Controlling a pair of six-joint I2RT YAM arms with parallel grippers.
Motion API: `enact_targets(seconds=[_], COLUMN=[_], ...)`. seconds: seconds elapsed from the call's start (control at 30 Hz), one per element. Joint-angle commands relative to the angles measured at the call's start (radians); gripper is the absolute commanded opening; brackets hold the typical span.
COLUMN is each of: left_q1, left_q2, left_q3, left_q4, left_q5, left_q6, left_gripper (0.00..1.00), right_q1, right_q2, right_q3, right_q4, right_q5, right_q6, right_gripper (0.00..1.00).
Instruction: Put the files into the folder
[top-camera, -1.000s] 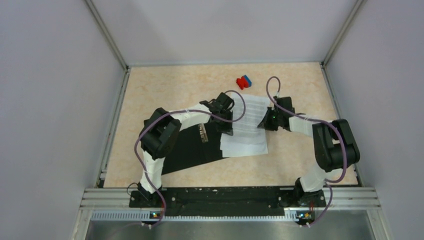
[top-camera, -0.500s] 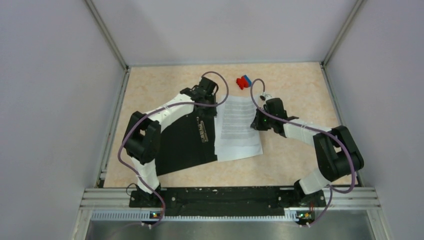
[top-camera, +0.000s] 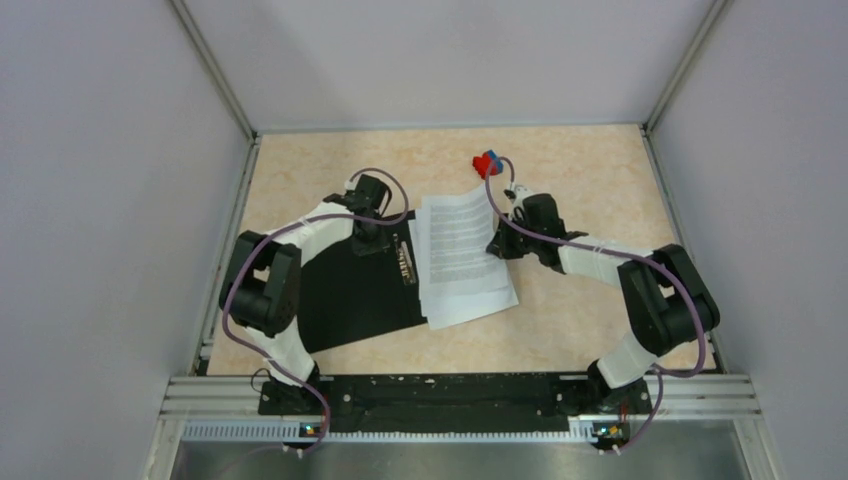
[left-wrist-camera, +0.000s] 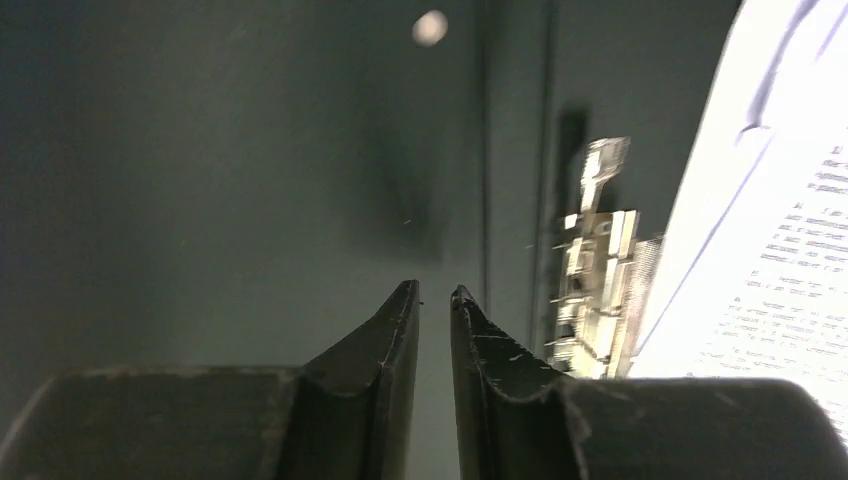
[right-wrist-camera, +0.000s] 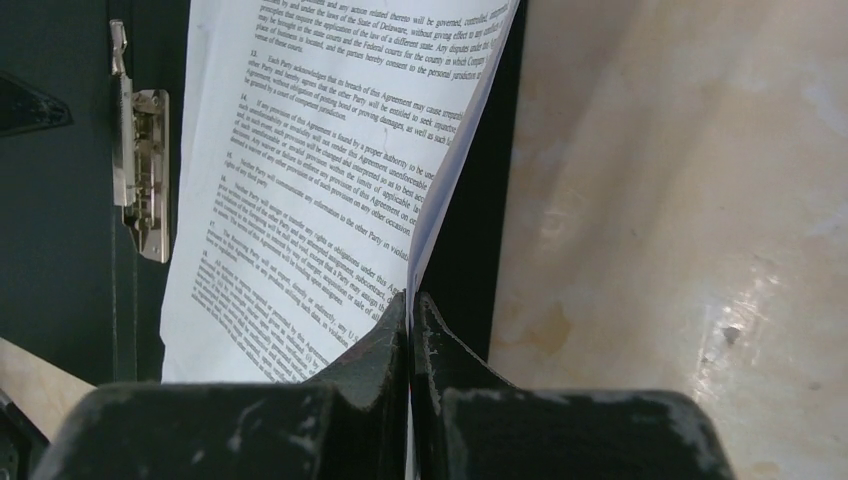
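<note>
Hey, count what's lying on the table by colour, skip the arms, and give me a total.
White: 1, the stack of files
Black: 1, the open folder
Red and blue: 1, a small object
Total: 3

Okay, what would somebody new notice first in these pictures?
The white printed files mid-table, their right edge pinched in the shut right gripper. Left of them lies the open folder, black inside showing, the left gripper over it. A small red-and-blue object sits beyond the sheets.
</note>
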Motion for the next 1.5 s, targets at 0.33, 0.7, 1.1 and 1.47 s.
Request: enact_targets(seconds=[0.33,0.7,1.1,1.47], left_q1=[-0.004,-0.051,-0.051,-0.062], left_q2=[0.138,0.233,0.175,0.057], left_q3=[0.101,0.213,0.170,0.044], left_q4=[0.071,0.050,0.047,0.065], left_q5=[0.129,0.173,0.192,0.219], left_q6=[-0.048,-0.029,-0.005,-0.004], left_gripper=[0.16,0.14,0.22,0.26], right_q1=[0.055,0.077,0.077,0.127], right_q2=[-0.024,-0.093,-0.140,-0.168], right_q3=[0.046,-0.079,-0.120,-0.151], right_q4=[0.052,0.097,0.019,-0.092], right_q5=[-0.016,0.017,0.142,0.327], right_q6=[0.016,0.087,0.198,0.370], right_gripper=[0.00,0.10,0.72,0.97])
